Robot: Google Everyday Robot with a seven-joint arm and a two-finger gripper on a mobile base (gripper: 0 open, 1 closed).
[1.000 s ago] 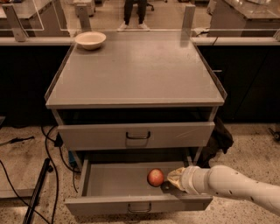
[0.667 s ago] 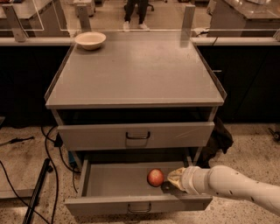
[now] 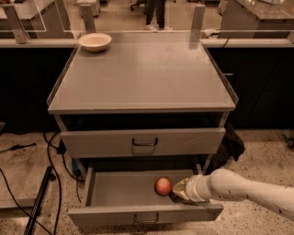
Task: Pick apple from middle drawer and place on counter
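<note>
Grey metal cabinet, seen from the front and above. The counter [image 3: 147, 78] is a broad flat top with low raised rims along both sides. A cream bowl [image 3: 95, 41] stands upright at its far left corner, close to the back edge. Below the top, the upper drawer [image 3: 183, 141] sits slightly out from the cabinet face, with a dark loop handle [image 3: 144, 142] at its centre. The middle drawer [image 3: 119, 190] beneath it is pulled well out, its inside open to view, and its own small handle [image 3: 146, 218] shows on the front panel at the bottom edge of the view. The apple [image 3: 163, 186] lies on the drawer floor, right of centre and nearer the front wall than the back, red-orange with a paler patch. The white arm [image 3: 248, 190] comes in from the lower right, passing over the drawer's right front corner. The gripper [image 3: 178, 189] is inside the middle drawer, low to the floor, just beside the apple on its right; contact between the two cannot be confirmed, and the gripper is half open and still opening. Dark cables [image 3: 49, 153] trail on the speckled floor to the left of the cabinet. A dark bundle [image 3: 229, 144] hangs at the cabinet's right side. A person's legs [image 3: 155, 13] stand beyond the clear partition behind the counter.
</note>
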